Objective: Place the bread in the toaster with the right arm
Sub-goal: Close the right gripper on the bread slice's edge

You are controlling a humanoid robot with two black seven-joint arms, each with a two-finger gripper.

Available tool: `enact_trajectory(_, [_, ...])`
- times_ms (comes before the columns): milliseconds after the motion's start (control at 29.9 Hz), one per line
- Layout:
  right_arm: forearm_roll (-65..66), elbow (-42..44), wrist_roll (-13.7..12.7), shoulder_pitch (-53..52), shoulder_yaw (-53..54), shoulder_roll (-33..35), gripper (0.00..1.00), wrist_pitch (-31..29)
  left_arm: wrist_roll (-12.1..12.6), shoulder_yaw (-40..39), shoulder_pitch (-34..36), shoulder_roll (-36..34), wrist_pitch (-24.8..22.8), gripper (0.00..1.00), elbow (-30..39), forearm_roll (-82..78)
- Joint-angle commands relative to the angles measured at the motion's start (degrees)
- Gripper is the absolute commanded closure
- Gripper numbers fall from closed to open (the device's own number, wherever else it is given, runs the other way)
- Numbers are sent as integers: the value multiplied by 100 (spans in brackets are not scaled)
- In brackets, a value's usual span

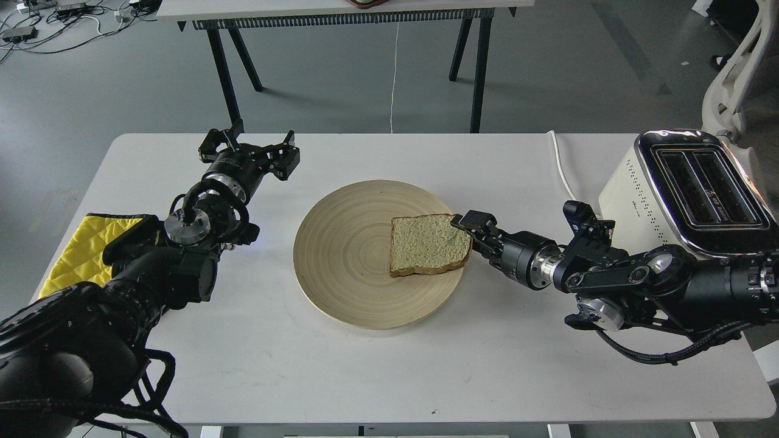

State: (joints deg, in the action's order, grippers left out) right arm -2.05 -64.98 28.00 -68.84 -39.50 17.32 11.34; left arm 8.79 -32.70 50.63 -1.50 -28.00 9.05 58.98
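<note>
Fingers (464,220) of the right arm (608,267) are seen at the bread's (429,244) right edge, touching; whether closed on it cannot be told. Bread lies on the wooden plate (341,255), mid-counter (389,377). Toaster (688,188) sits far right. Crust should be pinched firmly, slice lifted vertical, aligned over a slot. Left fingers (252,149) are spread, idle.

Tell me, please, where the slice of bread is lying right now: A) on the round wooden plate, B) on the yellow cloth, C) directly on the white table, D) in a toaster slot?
A: the slice of bread lies flat on the right part of the round wooden plate, with the right gripper at its right edge and the toaster slots empty.
</note>
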Motion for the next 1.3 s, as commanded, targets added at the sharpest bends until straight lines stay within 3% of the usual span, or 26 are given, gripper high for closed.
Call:
enact_trajectory(0, [3, -5, 0, 11, -5, 9, 46, 0, 0, 0, 0, 0, 0, 0, 0, 0])
enact_trajectory(100, [3, -41, 0, 29, -5, 9, 48, 0, 0, 0, 0, 0, 0, 0, 0, 0])
enact_trajectory(234, [3, -41, 0, 29, 13, 9, 59, 0, 0, 0, 0, 0, 0, 0, 0, 8])
enact_trajectory(669, [3, -243, 0, 29, 22, 88, 65, 0, 0, 0, 0, 0, 0, 0, 0, 0])
enact_trajectory(1271, [-6, -419, 0, 29, 48, 237, 82, 0, 0, 0, 0, 0, 0, 0, 0, 0])
